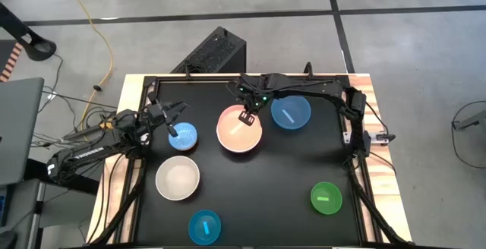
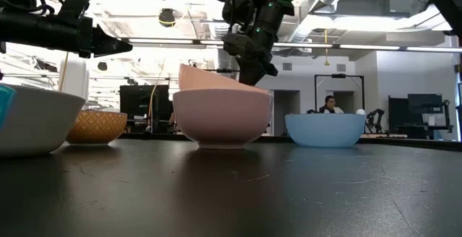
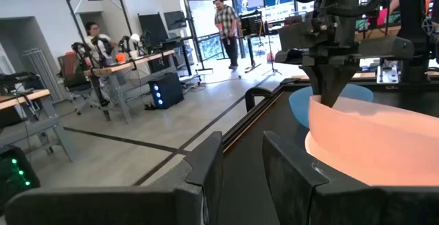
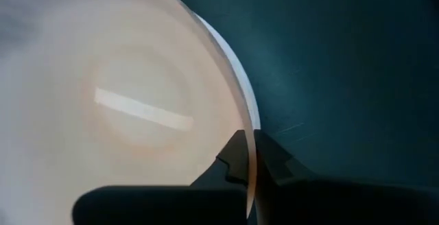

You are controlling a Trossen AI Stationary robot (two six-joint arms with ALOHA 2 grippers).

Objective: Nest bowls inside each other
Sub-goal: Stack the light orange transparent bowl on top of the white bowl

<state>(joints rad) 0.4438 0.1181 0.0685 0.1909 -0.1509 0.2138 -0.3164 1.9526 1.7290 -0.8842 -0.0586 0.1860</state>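
Right gripper (image 1: pixel 247 117) jaws pinching pink bowl (image 1: pixel 238 130) rim, plain pale sticker (image 4: pixel 143 110) inside

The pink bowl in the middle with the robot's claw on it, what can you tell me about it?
The pink bowl is round, smooth and looks like plastic, with a pale strip sticker on its inside bottom. It sits tilted inside a slightly larger pale bowl near the middle of the black table, one edge raised above that bowl's rim. The right gripper is shut on its thin rim, one finger inside and one outside. A blue bowl stands close beside it; the two do not clearly touch.
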